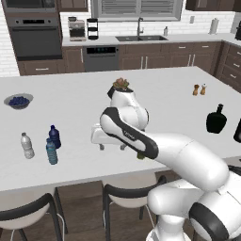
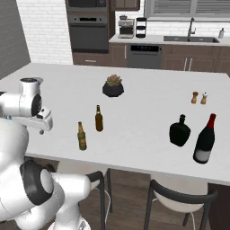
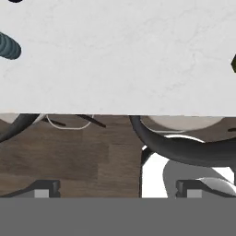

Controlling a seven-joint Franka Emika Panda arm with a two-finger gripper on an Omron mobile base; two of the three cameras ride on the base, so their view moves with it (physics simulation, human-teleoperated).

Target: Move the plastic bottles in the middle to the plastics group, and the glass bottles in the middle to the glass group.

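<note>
Gripper (image 3: 118,191) hanging empty over near counter edge, finger tips (image 3: 46,188) spread wide at bottom of hand view, nothing between them. Appearing mid-left in left base view (image 1: 112,147), left edge in right base view (image 2: 44,128).

Sitting just beyond, in lower left of left base view: teal-blue plastic bottle (image 1: 52,151) standing upright, nearly touching navy-blue bottle (image 1: 55,136) right behind it, clear whitish bottle (image 1: 27,145) just beside to the left. Teal bottle poking in at upper left of hand view (image 3: 9,48).

Standing left of center in right base view: olive-green bottle (image 2: 81,136) upright near front edge of white counter (image 2: 134,108), amber-brown bottle (image 2: 99,118) just behind and right of it, apart, not touching.

Standing lower right in right base view: squat black bottle (image 2: 179,130) and dark wine bottle with red top (image 2: 205,140), near each other, wine bottle closer to front edge. Black bottle also showing right side of left base view (image 1: 216,119).

Sitting farther back: grey bowl (image 1: 18,100) at left, potted plant (image 2: 113,86) center, salt and pepper shakers (image 2: 199,97) at right.

Running along far wall: oven (image 2: 88,33), coffee maker (image 2: 126,26), sink with faucet (image 2: 191,36).
</note>
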